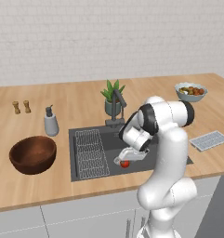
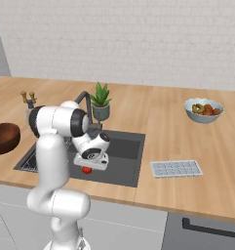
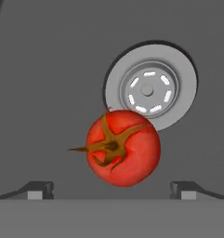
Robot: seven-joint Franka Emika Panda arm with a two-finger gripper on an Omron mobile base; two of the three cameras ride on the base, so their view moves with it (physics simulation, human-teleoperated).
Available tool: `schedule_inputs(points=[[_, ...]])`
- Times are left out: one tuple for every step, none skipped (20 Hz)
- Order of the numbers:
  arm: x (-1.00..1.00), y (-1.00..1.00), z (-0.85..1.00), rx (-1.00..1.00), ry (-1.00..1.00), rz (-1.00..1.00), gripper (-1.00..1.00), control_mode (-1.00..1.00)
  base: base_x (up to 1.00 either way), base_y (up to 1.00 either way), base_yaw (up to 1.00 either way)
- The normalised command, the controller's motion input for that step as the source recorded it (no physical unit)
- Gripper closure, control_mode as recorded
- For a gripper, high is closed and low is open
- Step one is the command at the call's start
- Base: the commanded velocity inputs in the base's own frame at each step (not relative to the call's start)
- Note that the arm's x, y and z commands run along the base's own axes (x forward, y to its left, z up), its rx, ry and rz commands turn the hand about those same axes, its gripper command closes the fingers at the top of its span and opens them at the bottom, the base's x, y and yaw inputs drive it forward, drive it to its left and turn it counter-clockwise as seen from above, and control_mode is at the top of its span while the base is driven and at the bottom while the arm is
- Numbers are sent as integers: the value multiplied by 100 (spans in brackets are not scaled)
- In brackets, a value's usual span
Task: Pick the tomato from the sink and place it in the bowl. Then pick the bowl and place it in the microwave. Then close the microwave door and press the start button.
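Directly below the wide-open pincer [image 3: 111, 189], the tomato [image 3: 122, 148] lies unheld beside the drain [image 3: 150, 88].

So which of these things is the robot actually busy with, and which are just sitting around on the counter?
Part of the job:
- tomato, on the floor of the sink
- brown wooden bowl
- open gripper, poised over the tomato

Just sitting around:
- fruit bowl
- potted plant
- soap dispenser
- two shakers
- grey tray

The arm [image 1: 167, 153] is built of smooth, rounded white segments, joined by dark bands at the joints. A white hand [image 2: 92, 155] with a dark round face is carried at its end, with two small dark fingertips [image 3: 39, 189].
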Motion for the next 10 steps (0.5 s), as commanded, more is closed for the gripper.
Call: schedule_inputs(points=[[28, 0, -27, 0, 0, -4, -100, -100, 0, 0, 0], [33, 11, -26, 0, 0, -4, -100, -100, 0, 0, 0], [31, 12, -25, 0, 0, -4, -100, -100, 0, 0, 0], [27, 13, -26, 0, 0, -3, -100, -100, 0, 0, 0], [19, 20, -26, 0, 0, -2, -100, -100, 0, 0, 0], [24, 23, -27, 0, 0, -2, -100, -100, 0, 0, 0], [26, 21, -21, 0, 0, -2, -100, -100, 0, 0, 0], [29, 21, -21, 0, 0, -2, -100, -100, 0, 0, 0], [14, 11, -15, 0, 0, -1, -100, -100, 0, 0, 0], [0, 0, -10, 0, 0, 0, -100, -100, 0, 0, 0]])
